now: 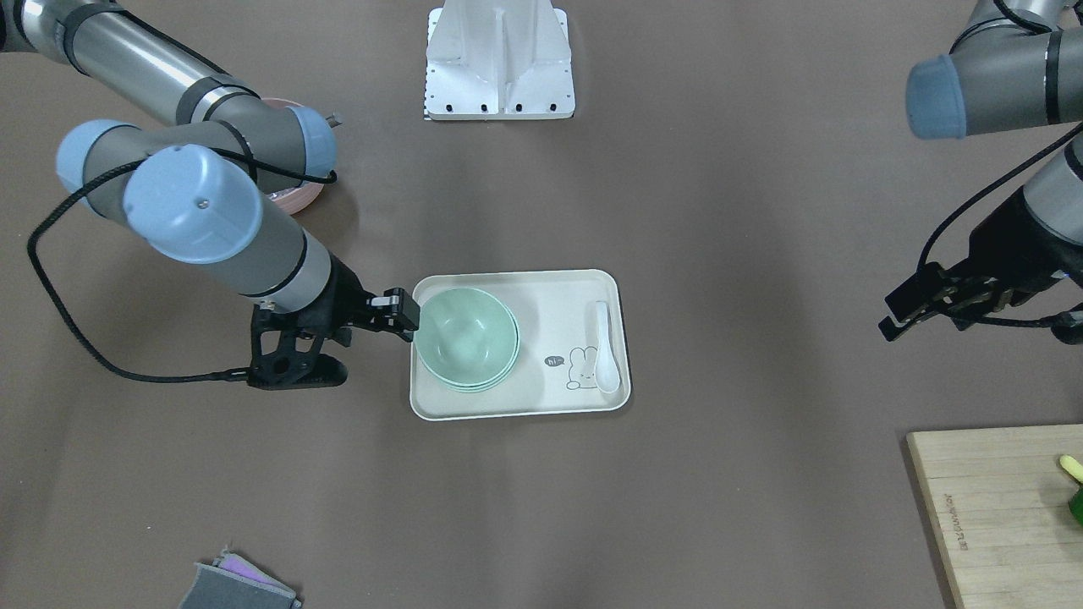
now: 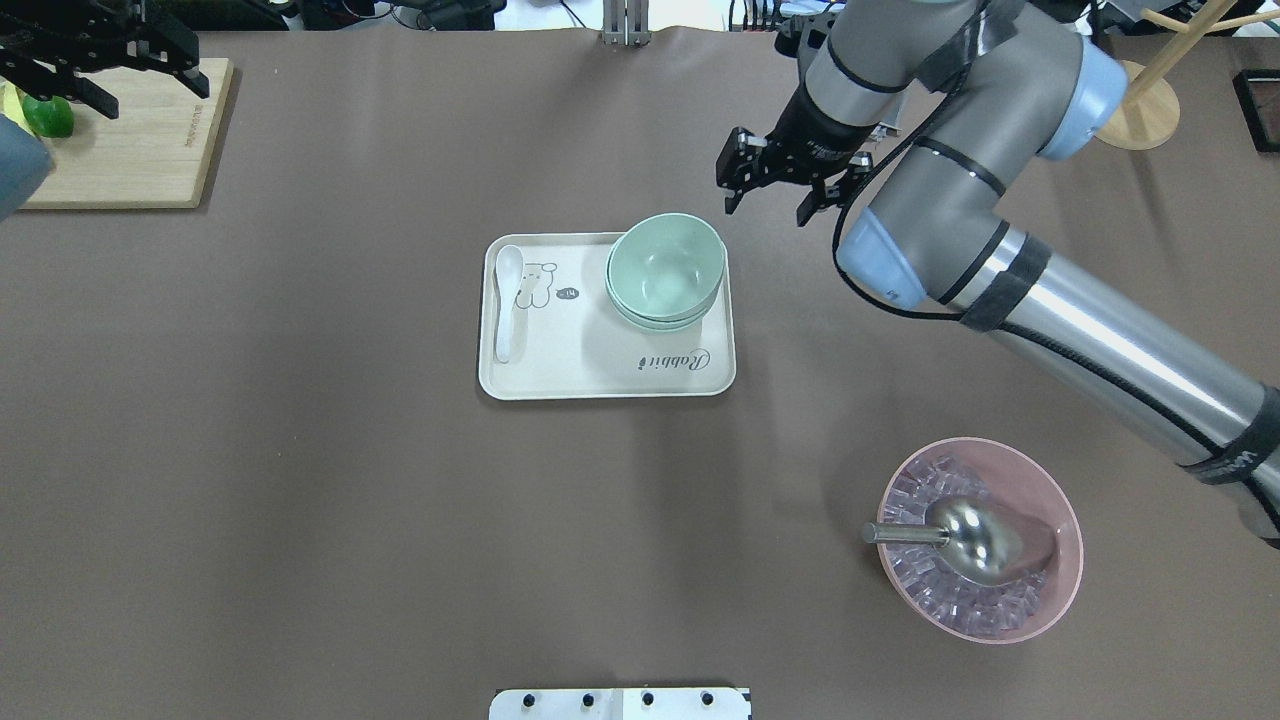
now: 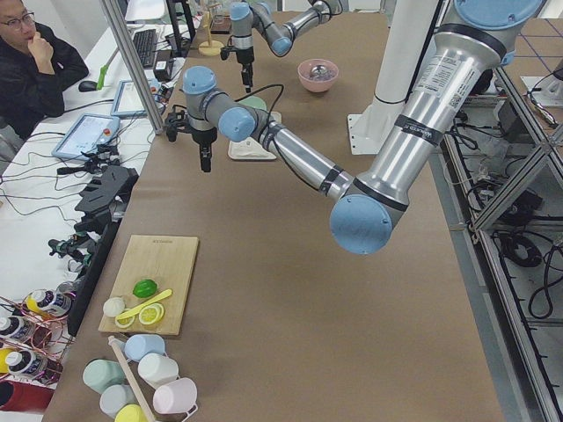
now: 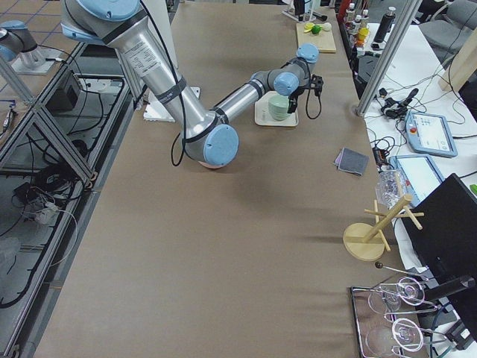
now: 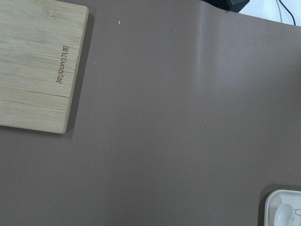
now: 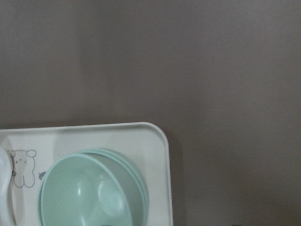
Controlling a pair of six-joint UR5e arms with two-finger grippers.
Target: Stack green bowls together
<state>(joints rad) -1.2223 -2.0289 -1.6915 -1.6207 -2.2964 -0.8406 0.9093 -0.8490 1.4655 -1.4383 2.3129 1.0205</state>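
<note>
Left gripper [image 1: 893,315] hung above the brown matte table [image 2: 300,450] near the wooden cutting board [image 2: 140,150], fingers spread and holding nothing; a lime [image 2: 48,115] lay on that board. At the table's middle sat a cream tray [image 2: 600,382] printed with a rabbit, a white spoon [image 2: 507,300] lying along its left end. The green bowls [image 2: 665,270] were nested in one stack, upright, in the tray's far right corner. Just right of the stack, apart from it, the right gripper [image 2: 767,205] hovered with its fingers parted and empty. Nearer the robot on the right stood a pink bowl [image 2: 1065,500] of ice with a metal scoop [image 2: 965,535] in it. A wooden stand [image 2: 1140,100] occupied the far right corner. Beyond the table, a seated operator [image 3: 35,61] was at a desk cluttered with cables.
</note>
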